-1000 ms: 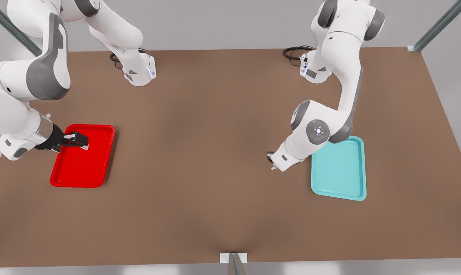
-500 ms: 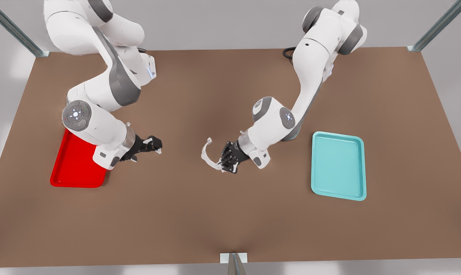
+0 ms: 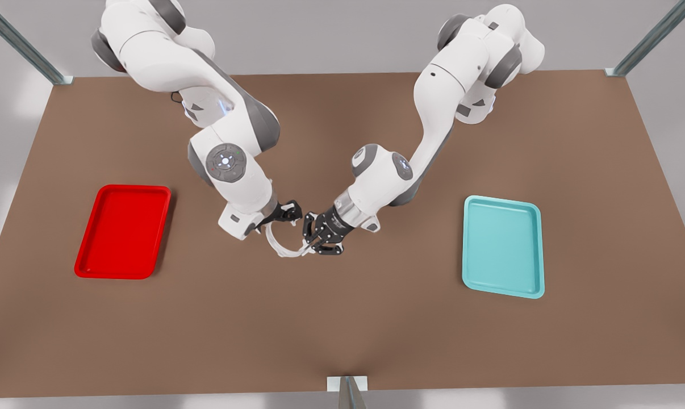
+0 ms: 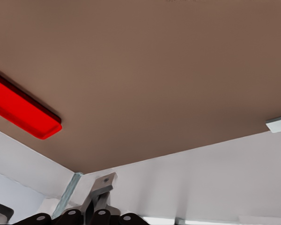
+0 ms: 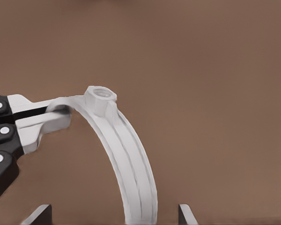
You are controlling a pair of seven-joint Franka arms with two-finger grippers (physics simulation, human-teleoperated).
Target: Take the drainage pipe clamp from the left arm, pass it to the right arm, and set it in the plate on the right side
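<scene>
The white drainage pipe clamp (image 3: 279, 247) hangs above the middle of the brown table. My left gripper (image 3: 311, 245), on the arm at the front view's right, is shut on one of its end tabs. In the right wrist view the clamp (image 5: 126, 154) arcs from that gripper (image 5: 42, 117) down between my own fingertips. My right gripper (image 3: 290, 217), on the arm at the front view's left, is open, its fingers wide apart on either side of the band (image 5: 112, 215). The red plate (image 3: 122, 232) lies at the front view's left, with its rim (image 4: 23, 110) also in the left wrist view.
A teal tray (image 3: 502, 247) lies at the front view's right. Metal frame posts (image 3: 649, 40) stand at the table's far corners, and a small bracket (image 3: 347, 384) sits at the near edge. Bare table lies between the arms and each tray.
Both arms swung in to the table's middle. The left gripper carried the clamp toward the front view's left. The right gripper left the red plate and now straddles the clamp.
</scene>
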